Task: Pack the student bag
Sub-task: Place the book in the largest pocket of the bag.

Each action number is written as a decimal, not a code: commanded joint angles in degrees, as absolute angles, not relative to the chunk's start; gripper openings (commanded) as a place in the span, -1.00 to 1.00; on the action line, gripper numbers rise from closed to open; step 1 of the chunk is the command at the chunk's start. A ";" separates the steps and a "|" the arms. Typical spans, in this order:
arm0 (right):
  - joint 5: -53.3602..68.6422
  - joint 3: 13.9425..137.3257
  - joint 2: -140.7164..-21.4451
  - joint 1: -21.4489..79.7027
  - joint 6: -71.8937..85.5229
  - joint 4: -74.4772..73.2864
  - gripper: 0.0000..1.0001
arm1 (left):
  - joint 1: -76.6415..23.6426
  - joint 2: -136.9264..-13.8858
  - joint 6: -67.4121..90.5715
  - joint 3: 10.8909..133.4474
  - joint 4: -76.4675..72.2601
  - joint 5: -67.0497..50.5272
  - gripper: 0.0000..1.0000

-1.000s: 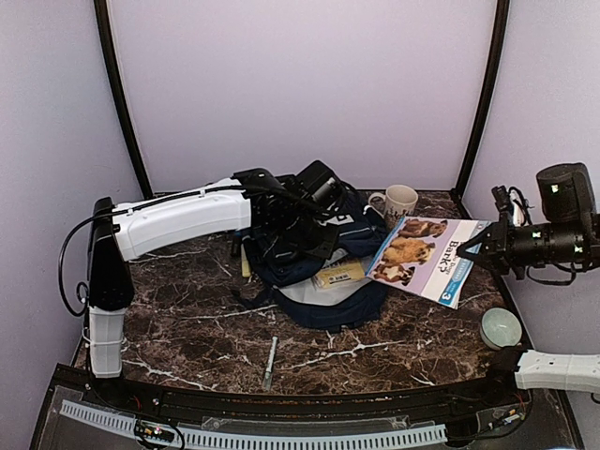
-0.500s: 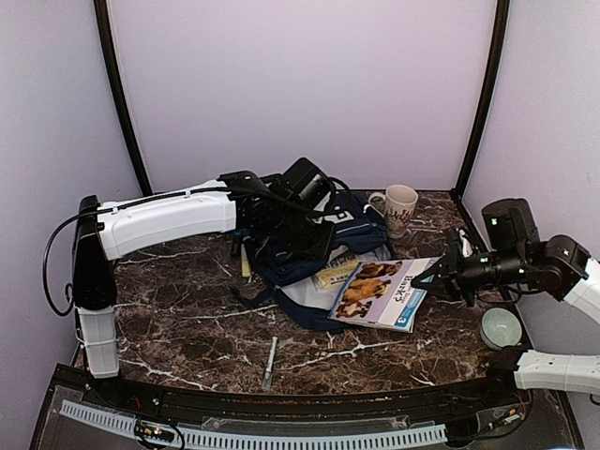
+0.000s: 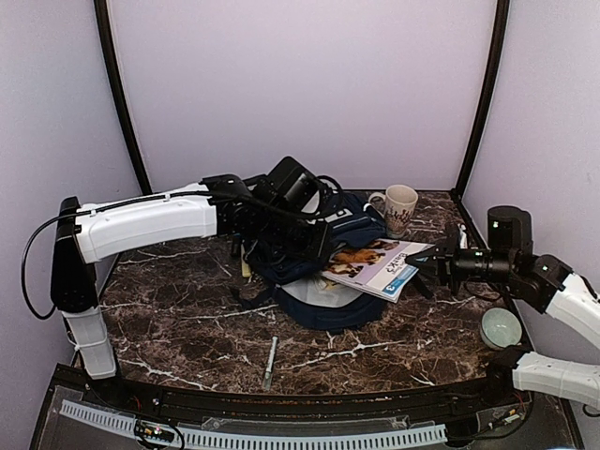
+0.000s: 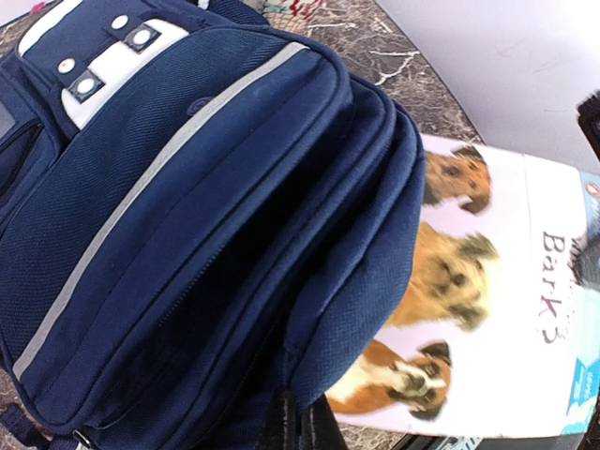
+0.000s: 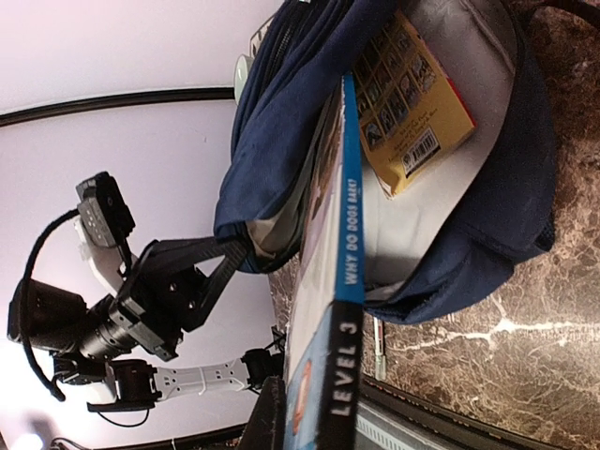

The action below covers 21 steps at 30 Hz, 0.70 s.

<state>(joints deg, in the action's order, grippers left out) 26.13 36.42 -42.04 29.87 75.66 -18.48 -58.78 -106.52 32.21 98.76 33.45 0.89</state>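
Book-loading in hand: the dog book (image 3: 370,262), clenched by the right gripper (image 3: 424,267), is seen part-entered from three o'clock into the mid-table student bag (image 3: 328,307), apparently pinched open by the left gripper (image 5: 236,249); a nine-o'clock push is needed.

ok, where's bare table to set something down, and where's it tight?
Free: front-left table between the left arm's base, the student bag and the pen; front-right strip between pen, bag and the small green dish. Crowded: back centre, where bag, book and mug bunch up.
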 commanded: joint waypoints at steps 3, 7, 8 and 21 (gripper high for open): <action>26.91 35.50 -43.36 27.69 74.53 -8.07 -1.00 | -61.37 -100.73 32.42 97.87 27.33 -2.29 -1.00; 25.60 31.07 -42.16 27.67 76.03 -3.19 -1.00 | -61.82 -101.68 32.75 98.39 25.90 -4.05 -1.00; 25.25 29.55 -41.53 27.66 76.91 -1.26 -1.00 | -61.93 -102.02 32.75 98.75 25.78 -4.33 -1.00; 18.66 24.32 -41.41 27.84 73.66 6.21 -1.00 | -62.18 -106.09 32.47 103.93 25.31 -7.33 -1.00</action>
<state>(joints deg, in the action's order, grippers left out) 20.73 24.08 -40.23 28.01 76.62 -2.44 -61.41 -107.07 32.27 100.14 30.22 -4.58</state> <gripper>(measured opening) 0.028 0.025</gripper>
